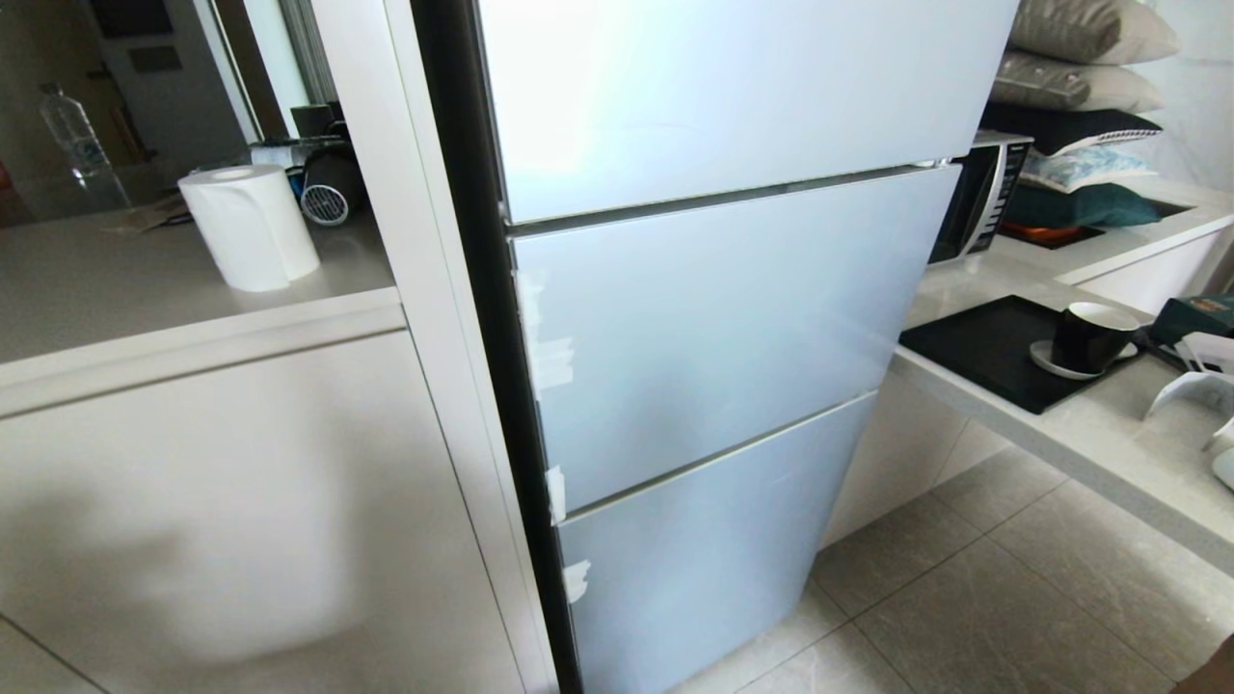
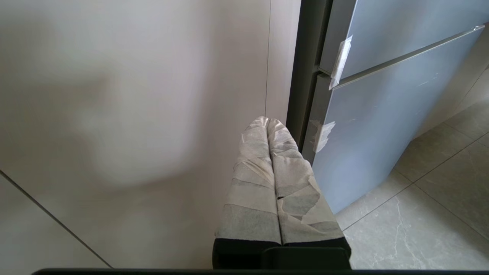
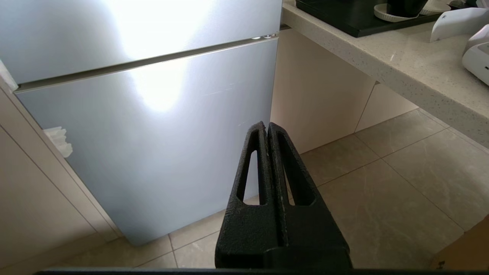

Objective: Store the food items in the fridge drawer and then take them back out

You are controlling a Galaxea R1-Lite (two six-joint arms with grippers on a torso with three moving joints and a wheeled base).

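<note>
The fridge [image 1: 713,318] stands before me with all its pale blue doors closed. The fridge drawer and the food items are hidden. Neither arm shows in the head view. My left gripper [image 2: 267,121], its fingers wrapped in white tape, is shut and empty, hanging low in front of the cream cabinet panel [image 2: 133,114] beside the fridge's dark side edge. My right gripper [image 3: 266,126], bare black, is shut and empty, held low near the fridge's lowest door [image 3: 153,152] and above the tiled floor [image 3: 382,198].
White tape scraps [image 1: 551,352] mark the doors' left edges. A paper roll [image 1: 251,226] sits on the left counter. On the right counter [image 1: 1089,424] are a black tray [image 1: 983,352] with a black cup [image 1: 1089,337] and a microwave [image 1: 983,198].
</note>
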